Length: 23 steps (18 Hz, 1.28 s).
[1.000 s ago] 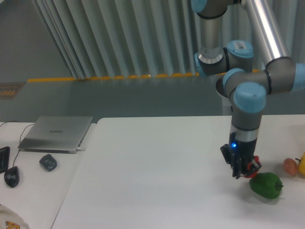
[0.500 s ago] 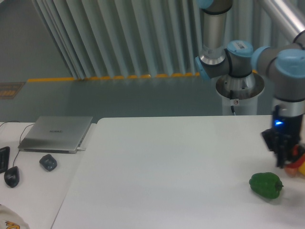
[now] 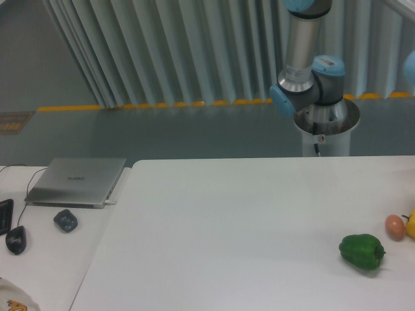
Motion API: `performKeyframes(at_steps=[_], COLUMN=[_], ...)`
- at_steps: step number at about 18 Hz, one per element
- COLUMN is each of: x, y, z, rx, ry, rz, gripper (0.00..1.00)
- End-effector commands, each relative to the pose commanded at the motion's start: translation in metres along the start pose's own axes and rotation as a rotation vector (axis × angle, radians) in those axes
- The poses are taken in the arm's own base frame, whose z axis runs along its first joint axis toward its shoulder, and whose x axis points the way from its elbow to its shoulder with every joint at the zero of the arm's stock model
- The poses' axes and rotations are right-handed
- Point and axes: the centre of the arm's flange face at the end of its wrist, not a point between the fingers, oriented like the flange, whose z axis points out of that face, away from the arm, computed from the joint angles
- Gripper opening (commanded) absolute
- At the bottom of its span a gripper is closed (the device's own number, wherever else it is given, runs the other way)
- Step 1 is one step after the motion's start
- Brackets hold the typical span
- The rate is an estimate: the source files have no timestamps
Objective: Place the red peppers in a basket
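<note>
This looks like a robot lab or test cell. An arm [image 3: 305,71] rises from a pedestal [image 3: 326,126] at 1 o'clock, behind a white table [image 3: 246,233]. Pale vertical slats [image 3: 181,52] line the back wall, above a grey floor with a yellow stripe [image 3: 155,105]. At 9 o'clock lie a closed laptop [image 3: 78,181] and a mouse [image 3: 16,240], office fashion.

On my feed the white table [image 3: 246,220] carries a green bell pepper [image 3: 361,251] near its right edge, with an orange-pink egg-shaped item [image 3: 395,226] and a yellow piece [image 3: 410,224] touching, just beyond.
</note>
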Motion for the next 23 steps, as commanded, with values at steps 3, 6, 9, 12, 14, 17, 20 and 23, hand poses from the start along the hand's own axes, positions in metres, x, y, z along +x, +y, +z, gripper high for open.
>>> performKeyframes(at_steps=[3,6,9,12,14,17,20,23], x=[0.015,0.029,0.041,0.041,0.041,0.038,0.035,0.023], y=[0.042,0.074,0.108,0.121,0.119,0.113,0.097,0.055], z=[0.01,0.015,0.012,0.008,0.008,0.006,0.01,-0.007], rx=[0.005,0.008,-0.021,-0.037,-0.029,-0.033,-0.002,0.009], ry=[0.028,0.05,0.084,0.083,0.079,0.074,0.057,0.017], rz=[0.087,0.137,0.209,0.293,0.308,0.32,0.273,0.124], gripper=[0.0,0.03,0.04,0.73,1.0,1.0,1.0,1.0])
